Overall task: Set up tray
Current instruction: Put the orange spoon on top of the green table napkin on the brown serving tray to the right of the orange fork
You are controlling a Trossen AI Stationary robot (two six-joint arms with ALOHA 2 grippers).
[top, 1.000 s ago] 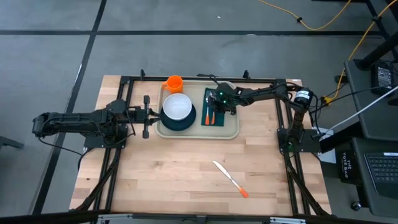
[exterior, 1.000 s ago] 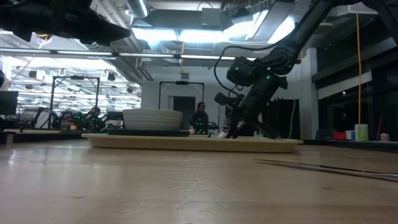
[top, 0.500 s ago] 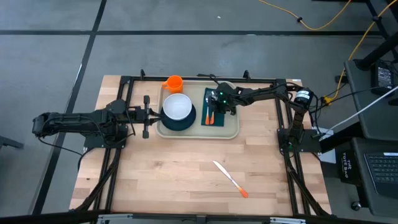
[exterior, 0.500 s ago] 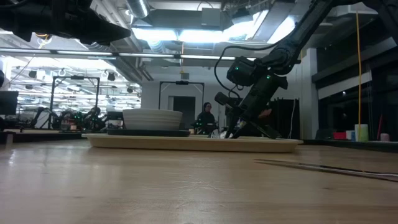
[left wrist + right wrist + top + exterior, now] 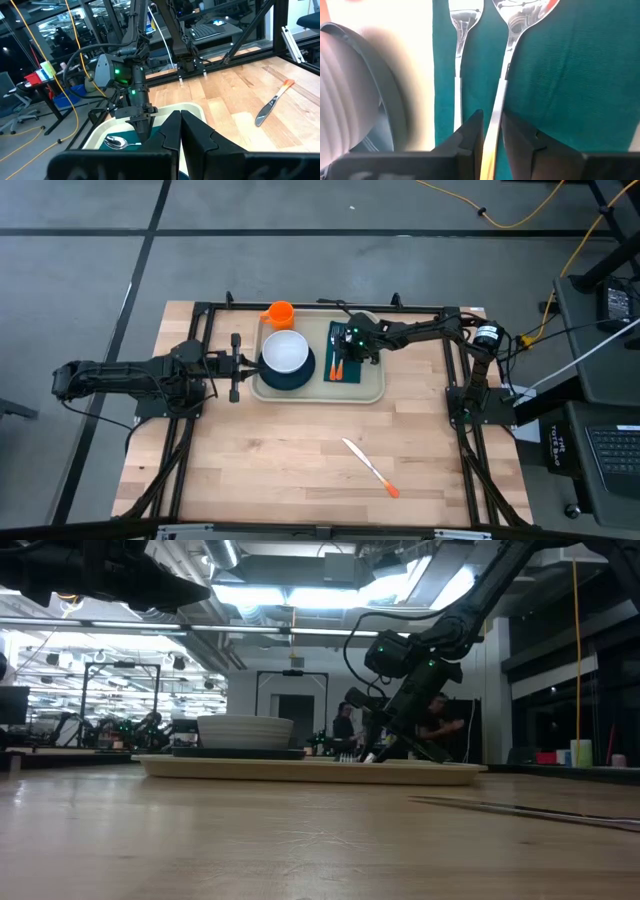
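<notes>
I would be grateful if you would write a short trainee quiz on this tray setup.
1. True or false: the orange-handled metal knife lies on the beige rectangular plastic tray.
2. What lies on the dark green cloth napkin, under the right end effector? A) a metal fork and a metal spoon; B) an orange cup; C) a white bowl.
3. Fill in: the left end effector, shut, sits beside the tray's left rim, nearest the white ceramic bowl, which rests on the dark round ____.

Key: 1 false, the knife lies on the wooden table; 2 A; 3 plate.
</notes>
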